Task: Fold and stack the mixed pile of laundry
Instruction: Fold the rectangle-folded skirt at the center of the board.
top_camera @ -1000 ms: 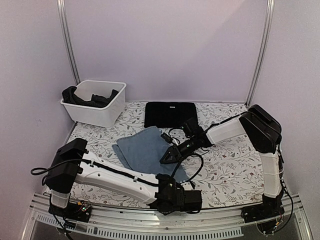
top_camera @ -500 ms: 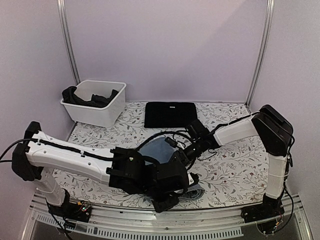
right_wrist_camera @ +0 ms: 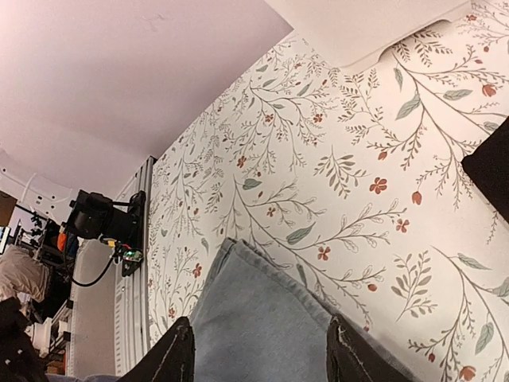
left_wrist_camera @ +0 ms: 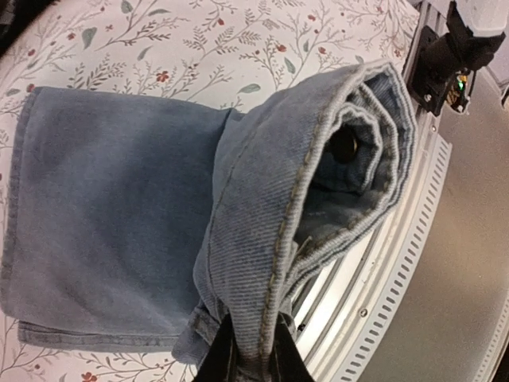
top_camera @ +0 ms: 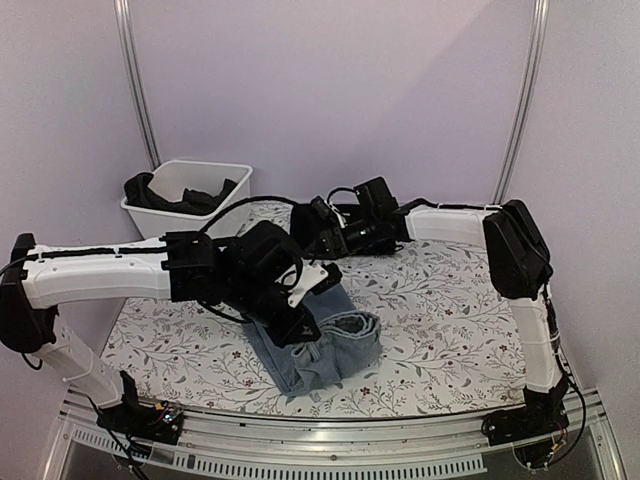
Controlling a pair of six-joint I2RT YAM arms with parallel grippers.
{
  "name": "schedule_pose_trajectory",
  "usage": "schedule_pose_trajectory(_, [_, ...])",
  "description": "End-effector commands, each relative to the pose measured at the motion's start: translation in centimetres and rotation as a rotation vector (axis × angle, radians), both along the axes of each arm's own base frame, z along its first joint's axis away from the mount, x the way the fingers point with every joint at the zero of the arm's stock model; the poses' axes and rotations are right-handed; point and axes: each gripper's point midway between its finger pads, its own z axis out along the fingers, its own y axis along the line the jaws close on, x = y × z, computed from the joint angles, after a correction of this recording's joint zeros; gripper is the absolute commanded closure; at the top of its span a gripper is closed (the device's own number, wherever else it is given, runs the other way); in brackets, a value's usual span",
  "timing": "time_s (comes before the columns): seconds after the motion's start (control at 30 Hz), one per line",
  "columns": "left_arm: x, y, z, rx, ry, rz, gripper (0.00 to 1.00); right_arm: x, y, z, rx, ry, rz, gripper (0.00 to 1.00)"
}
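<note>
The light blue denim jeans [top_camera: 345, 350] lie folded at the near middle of the table. My left gripper [top_camera: 300, 325] is shut on a doubled denim edge and holds it just above the rest. In the left wrist view that fold [left_wrist_camera: 318, 183] arches up from between the fingers [left_wrist_camera: 213, 360], with the flat part of the jeans [left_wrist_camera: 103, 207] to the left. My right gripper [top_camera: 325, 262] hovers open over the jeans' far corner [right_wrist_camera: 262, 318] with nothing in it. A black cloth piece [right_wrist_camera: 489, 175] shows at the frame's right edge.
A white bin [top_camera: 225, 225] with dark clothes [top_camera: 160, 195] stands at the back left. The metal front rail [left_wrist_camera: 413, 263] runs close by the lifted fold. The right arm [top_camera: 450, 222] stretches across the back of the floral table [top_camera: 450, 320].
My left arm swung in, then carried the denim edge back over the jeans, making a fold. My right gripper opened, let go of the jeans and drew back toward the far side.
</note>
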Motion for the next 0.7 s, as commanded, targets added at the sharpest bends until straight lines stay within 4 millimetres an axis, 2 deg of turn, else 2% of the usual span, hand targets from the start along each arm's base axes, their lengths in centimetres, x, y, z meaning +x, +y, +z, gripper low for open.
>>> schedule_pose_trajectory(0.0, [4.7, 1.5, 1.8, -0.083, -0.047, 0.088, 0.95, 1.0, 0.9, -7.2, -0.099, 0.106, -0.005, 0.44])
schedule_pose_trajectory(0.1, [7.5, 3.4, 1.2, -0.057, -0.065, 0.149, 0.92, 1.0, 0.9, -10.7, -0.135, 0.156, -0.003, 0.44])
schedule_pose_trajectory(0.2, [10.1, 5.0, 0.7, -0.027, -0.079, 0.194, 0.92, 0.2, 0.4, -13.6, -0.171, 0.198, 0.007, 0.44])
schedule_pose_trajectory(0.3, [12.4, 6.6, -0.1, 0.003, -0.090, 0.230, 0.92, -0.5, -0.2, -14.8, -0.191, 0.214, 0.009, 0.44])
schedule_pose_trajectory(0.37, [13.8, 7.6, -0.7, 0.033, -0.101, 0.247, 0.92, -0.5, -0.4, -14.7, -0.195, 0.207, 0.004, 0.44])
schedule_pose_trajectory(0.47, [15.4, 8.5, -1.8, 0.065, -0.099, 0.266, 0.92, 0.2, -0.8, -12.9, -0.182, 0.182, -0.022, 0.44])
schedule_pose_trajectory(0.53, [16.2, 8.6, -2.4, 0.080, -0.100, 0.270, 0.92, 1.0, -1.2, -11.2, -0.160, 0.171, -0.050, 0.43])
schedule_pose_trajectory(0.57, [16.5, 8.6, -2.8, 0.088, -0.098, 0.269, 0.91, 1.6, -1.5, -9.8, -0.145, 0.156, -0.069, 0.41])
schedule_pose_trajectory(0.63, [17.4, 9.1, -4.0, 0.128, -0.104, 0.288, 0.86, 2.6, -2.6, -7.8, -0.126, 0.139, -0.115, 0.39])
schedule_pose_trajectory(0.67, [17.9, 9.4, -4.3, 0.143, -0.108, 0.301, 0.83, 3.0, -3.0, -5.9, -0.106, 0.118, -0.132, 0.38])
